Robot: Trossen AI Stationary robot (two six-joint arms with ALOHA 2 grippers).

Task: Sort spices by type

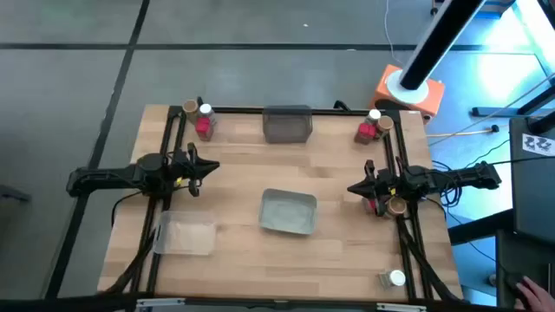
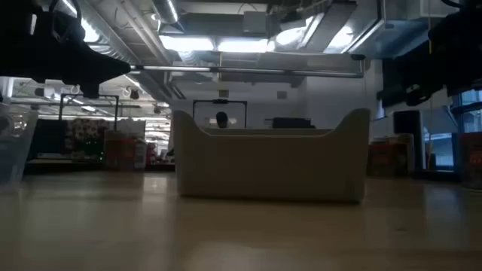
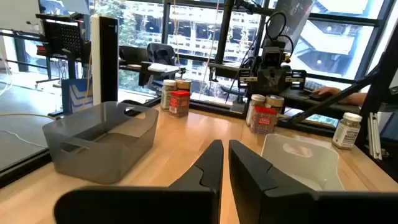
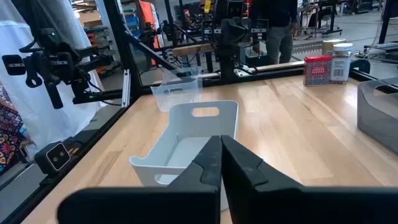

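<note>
- Since no jar sat in any tray, your sorting had not begun; both jaws were clenched on nothing, left gripper (image 1: pixel 211 168) and right gripper (image 1: pixel 353 187) hovering over the table (image 1: pixel 234 186).
- Next you would need to release one and reach a corner cluster of spices (image 1: pixel 201 120).
- Only the high and left wrist views showed the lone jar (image 1: pixel 395 278) at the near right corner; the low view showed just the grey tray (image 2: pixel 271 160).

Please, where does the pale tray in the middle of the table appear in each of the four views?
High view: the pale tray sits at the table's centre.
Low view: it fills the middle, seen from the side.
Left wrist view: just beyond that arm's fingers.
Right wrist view: just beyond that arm's fingers.
Shared landmark: the dark grey tray; it does not show in the low view.
</note>
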